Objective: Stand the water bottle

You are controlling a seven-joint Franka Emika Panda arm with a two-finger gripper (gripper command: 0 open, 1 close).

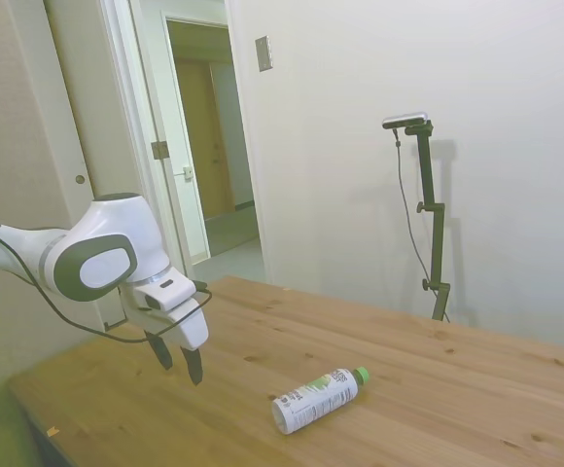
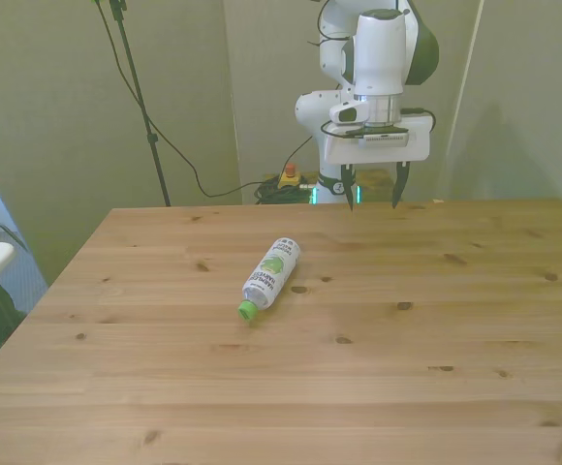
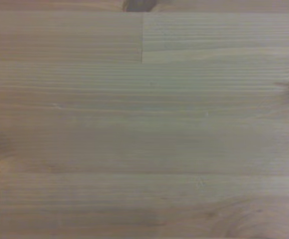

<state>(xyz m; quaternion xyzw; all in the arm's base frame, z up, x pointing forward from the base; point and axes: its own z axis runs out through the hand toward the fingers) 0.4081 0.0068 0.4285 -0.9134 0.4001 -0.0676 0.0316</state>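
The water bottle [image 1: 317, 399] [image 2: 269, 274] lies on its side on the wooden table [image 2: 407, 368], a small clear bottle with a white label and green cap. Its cap points toward the camera in the front view. My gripper [image 1: 179, 362] [image 2: 372, 197] hangs above the table near its far edge, off to the front view's right of the bottle and well apart from it. Its two dark fingers are spread apart with nothing between them. The wrist view shows only bare table planks [image 3: 144, 124]; the bottle is out of that view.
Behind the table, cables and a small device with a red button [image 2: 288, 178] lie beside my base. An open doorway [image 1: 209, 146] shows in the side view.
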